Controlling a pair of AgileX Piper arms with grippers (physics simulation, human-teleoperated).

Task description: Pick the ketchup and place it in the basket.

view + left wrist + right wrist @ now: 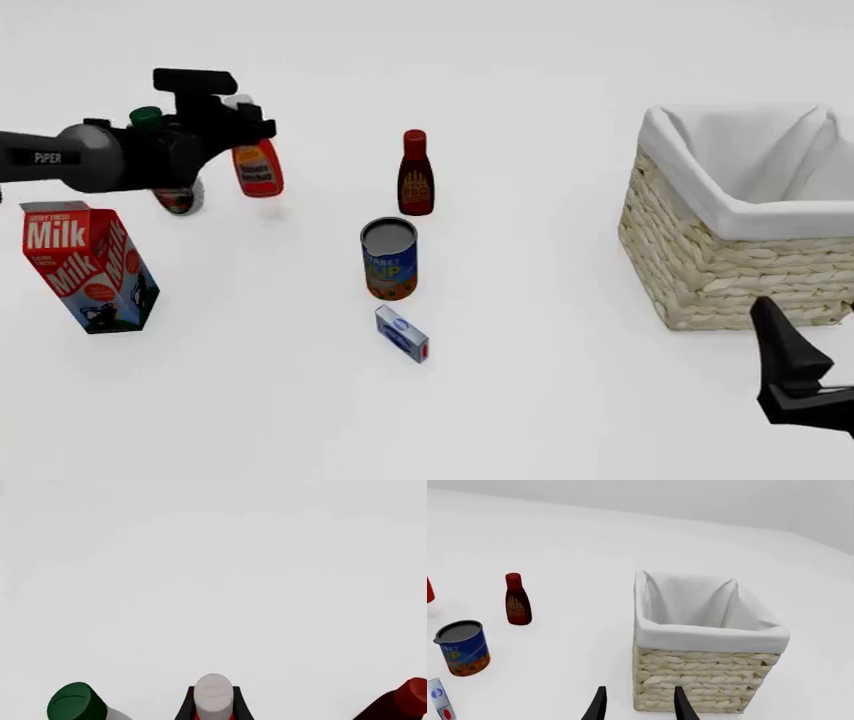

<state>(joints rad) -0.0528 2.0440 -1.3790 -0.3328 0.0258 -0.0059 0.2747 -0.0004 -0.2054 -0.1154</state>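
The ketchup (pixel 256 167), an orange-red bottle with a yellow label, hangs tilted just above the table at the far left, over a faint shadow. My left gripper (pixel 240 122) is shut on its upper part. In the left wrist view its pale cap (pixel 213 692) sits between the black fingers (pixel 185 706). The basket (pixel 714 260), woven straw with a white lining, stands at the right. My right gripper (pixel 639 707) is open and holds nothing, low in front of the basket (pixel 700 675); it shows at the front view's bottom right (pixel 797 375).
A dark red-brown bottle (pixel 415 175) stands mid-table, with a blue can (pixel 390 259) and a small blue-white box (pixel 402 334) in front of it. A milk carton (pixel 87 266) stands at the left. A green-capped bottle (pixel 147 117) is partly hidden behind my left arm.
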